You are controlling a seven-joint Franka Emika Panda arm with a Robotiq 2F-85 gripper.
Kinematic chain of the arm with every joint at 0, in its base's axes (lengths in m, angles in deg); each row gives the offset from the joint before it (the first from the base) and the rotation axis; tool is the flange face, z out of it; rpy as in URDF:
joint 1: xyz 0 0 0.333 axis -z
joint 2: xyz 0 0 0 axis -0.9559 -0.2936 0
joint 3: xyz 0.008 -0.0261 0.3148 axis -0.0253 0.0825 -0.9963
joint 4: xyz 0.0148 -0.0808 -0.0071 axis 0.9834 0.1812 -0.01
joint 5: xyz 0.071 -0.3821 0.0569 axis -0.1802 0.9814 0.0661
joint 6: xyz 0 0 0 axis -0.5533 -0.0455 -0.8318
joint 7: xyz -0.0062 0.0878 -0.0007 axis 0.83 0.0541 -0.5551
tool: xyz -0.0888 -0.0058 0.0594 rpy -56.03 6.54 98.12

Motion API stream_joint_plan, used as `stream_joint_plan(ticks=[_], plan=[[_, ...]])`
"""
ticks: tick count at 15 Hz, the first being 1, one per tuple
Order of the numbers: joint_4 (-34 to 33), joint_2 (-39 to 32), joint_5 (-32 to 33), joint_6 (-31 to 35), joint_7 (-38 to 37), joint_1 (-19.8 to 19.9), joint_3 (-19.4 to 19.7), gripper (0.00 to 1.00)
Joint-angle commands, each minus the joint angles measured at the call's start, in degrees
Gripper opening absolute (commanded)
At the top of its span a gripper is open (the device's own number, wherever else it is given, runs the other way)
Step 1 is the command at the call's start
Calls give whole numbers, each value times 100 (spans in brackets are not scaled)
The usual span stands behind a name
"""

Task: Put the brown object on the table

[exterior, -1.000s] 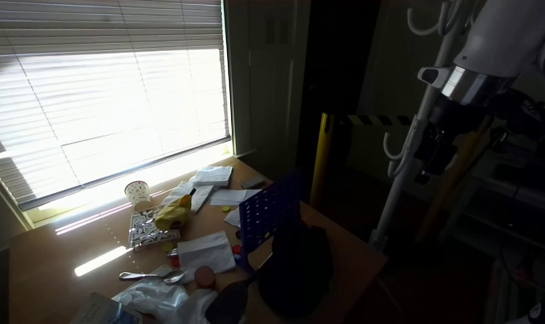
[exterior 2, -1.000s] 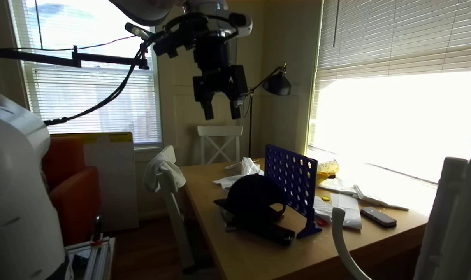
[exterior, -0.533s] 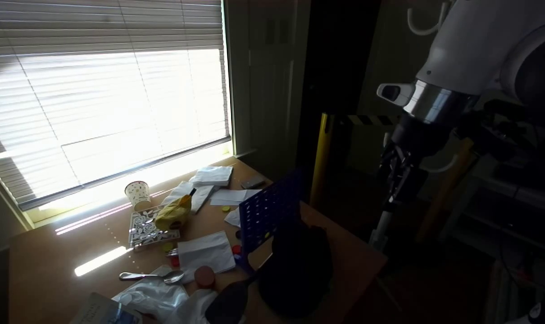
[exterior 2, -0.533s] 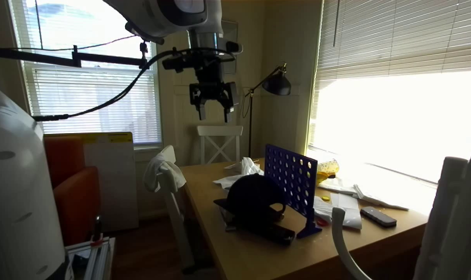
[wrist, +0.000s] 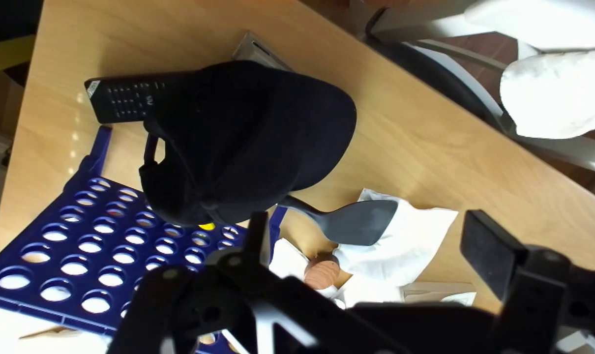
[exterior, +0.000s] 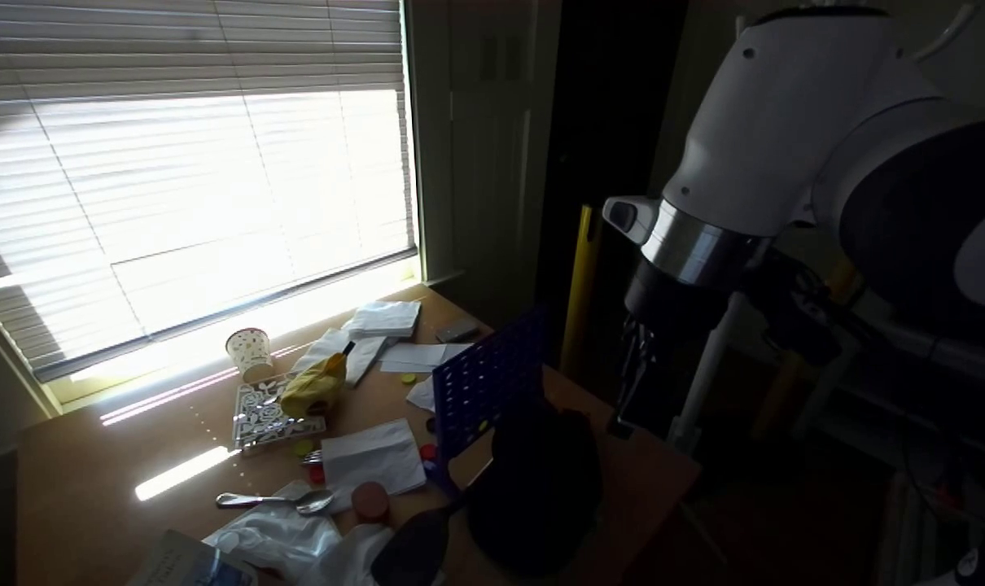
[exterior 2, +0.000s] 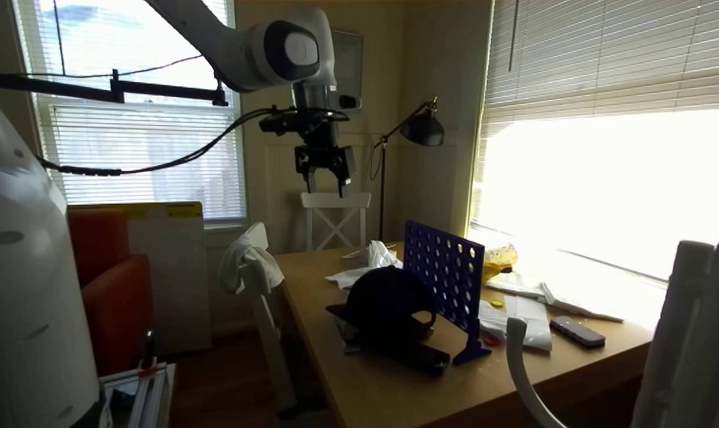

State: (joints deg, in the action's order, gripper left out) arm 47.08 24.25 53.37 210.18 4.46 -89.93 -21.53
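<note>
The black two-fingered hand point(exterior 2: 327, 184) hangs fingers-down above the light-tan wooden table point(wrist: 425, 157). It is released: in the wrist view its fingers point(wrist: 489, 250) stand wide apart, flat pads facing each other, and in an exterior view the tips are well above the tabletop.

The short reddish-brown cylinder point(wrist: 322, 273) stands among the things on the table, near the blade of a black spatula point(wrist: 361, 223) and just beside a wrinkled white sheet point(wrist: 418, 231) (whether its foot meets bare wood or a sheet, I cannot tell). Its round face is turned upward, so its axis runs upright; foreshortening hides which measure is longer. The face shows a fine grain, like wood.

Nearby lies a black cloth baseball cap point(wrist: 238, 132), domed crown up, its curved brim pointing toward the white chair point(exterior 2: 273, 330). It partly covers a black plastic remote control point(wrist: 123, 105) with rows of small buttons. Beside the cap a dark blue plastic panel point(wrist: 101, 259) stands upright, pierced by rows of round holes.
</note>
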Motion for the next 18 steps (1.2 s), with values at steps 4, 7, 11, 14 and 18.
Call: stream_joint_plan(ticks=[4,7,11,14,18], plan=[[-4,93,-13,-24,19,33,-3,100],[-207,-296,60,13,-14,67,-61,100],[-759,-1304,150,182,-60,-16,-333,100],[-1407,-2179,-43,436,-535,-58,-488,100],[-2194,-3192,800,700,-2251,-204,-366,100]])
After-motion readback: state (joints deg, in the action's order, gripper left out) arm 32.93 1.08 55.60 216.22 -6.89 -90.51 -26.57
